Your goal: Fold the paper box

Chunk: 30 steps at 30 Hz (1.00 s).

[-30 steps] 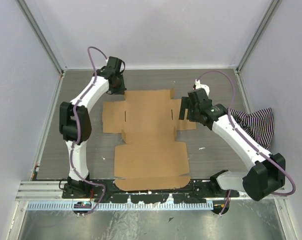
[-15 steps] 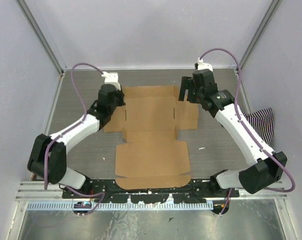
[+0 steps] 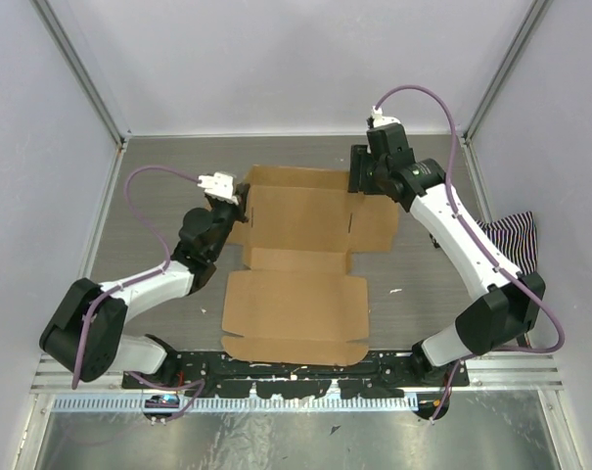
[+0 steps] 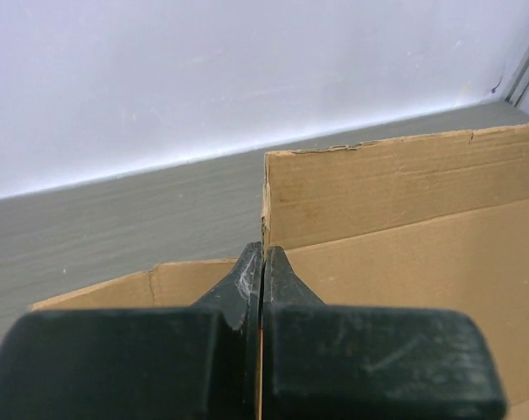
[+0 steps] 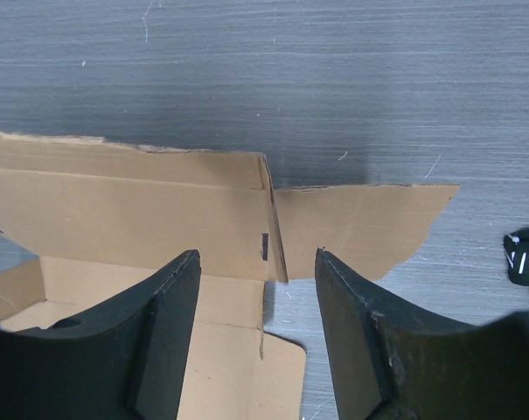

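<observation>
Back wall (image 3: 300, 179) of brown die-cut cardboard paper box (image 3: 296, 304) risen; left pincer (image 4: 261, 255) pinches its corner, right pincer (image 5: 255, 258) spread; slip would let wall flop.

Striped cloth, grey table and pale walls around me

A black-and-white striped cloth (image 3: 511, 243) lies crumpled at the right edge of the overhead frame, against the right wall (image 3: 560, 117). My right wrist view catches only a corner of it, at its right edge. The grey table (image 3: 159, 196) has a fine streaked grain, and a small white scrap (image 3: 396, 291) lies right of centre. A metal rail (image 3: 80, 370) runs along the bottom.
</observation>
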Motion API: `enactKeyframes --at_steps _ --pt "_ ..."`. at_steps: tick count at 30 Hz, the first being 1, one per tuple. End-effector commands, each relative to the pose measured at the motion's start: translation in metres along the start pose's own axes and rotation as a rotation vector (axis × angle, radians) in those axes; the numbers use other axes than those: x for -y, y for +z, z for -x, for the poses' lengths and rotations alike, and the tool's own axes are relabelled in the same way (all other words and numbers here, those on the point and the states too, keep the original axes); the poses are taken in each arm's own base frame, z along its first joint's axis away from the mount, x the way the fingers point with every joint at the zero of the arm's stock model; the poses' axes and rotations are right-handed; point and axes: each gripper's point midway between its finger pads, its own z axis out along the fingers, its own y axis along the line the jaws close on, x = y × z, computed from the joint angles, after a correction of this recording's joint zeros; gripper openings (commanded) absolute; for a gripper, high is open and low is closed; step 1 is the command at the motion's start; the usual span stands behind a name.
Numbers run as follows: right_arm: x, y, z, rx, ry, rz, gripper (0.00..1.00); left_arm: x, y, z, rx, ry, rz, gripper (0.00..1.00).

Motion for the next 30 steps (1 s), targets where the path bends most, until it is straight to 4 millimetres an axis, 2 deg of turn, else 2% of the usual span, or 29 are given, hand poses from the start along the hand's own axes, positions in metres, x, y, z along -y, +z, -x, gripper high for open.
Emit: enactKeyframes --at_steps 1,6,9,13,16,18,20,22,23,26,30 --pt "-0.001 -0.011 0.021 0.052 -0.014 0.008 0.60 0.010 -0.009 0.060 0.265 0.020 -0.067 0.00" --pt "-0.003 -0.006 0.018 0.027 -0.025 0.019 0.54 0.015 -0.017 0.063 0.353 0.049 -0.093 0.00" --pt "-0.003 -0.003 0.016 0.014 -0.031 0.020 0.39 0.017 -0.018 0.063 0.359 0.052 -0.104 0.00" --pt "-0.003 0.002 0.010 -0.016 -0.030 0.025 0.14 0.016 -0.017 0.061 0.354 0.057 -0.092 0.00" --pt "-0.002 0.005 0.006 -0.030 -0.029 0.018 0.04 0.012 -0.015 0.060 0.348 0.061 -0.068 0.02" --pt "0.002 0.008 0.006 -0.029 -0.028 -0.007 0.01 0.011 -0.014 0.061 0.339 0.048 -0.055 0.21" --pt "0.006 0.012 0.008 -0.019 -0.027 -0.037 0.01 0.010 -0.012 0.064 0.309 0.021 -0.040 0.32" --pt "0.006 0.015 0.013 0.008 -0.024 -0.039 0.01 0.011 -0.010 0.058 0.226 0.016 -0.038 0.41" --pt "0.005 0.017 0.016 0.025 -0.020 -0.032 0.01 0.011 -0.010 0.057 0.191 0.014 -0.038 0.41" --pt "-0.002 0.017 0.029 0.095 -0.005 -0.001 0.01 0.006 -0.013 0.073 0.110 -0.014 0.000 0.42" --pt "-0.006 0.018 0.039 0.181 0.021 0.030 0.01 -0.004 -0.018 0.079 -0.003 -0.008 0.056 0.42"
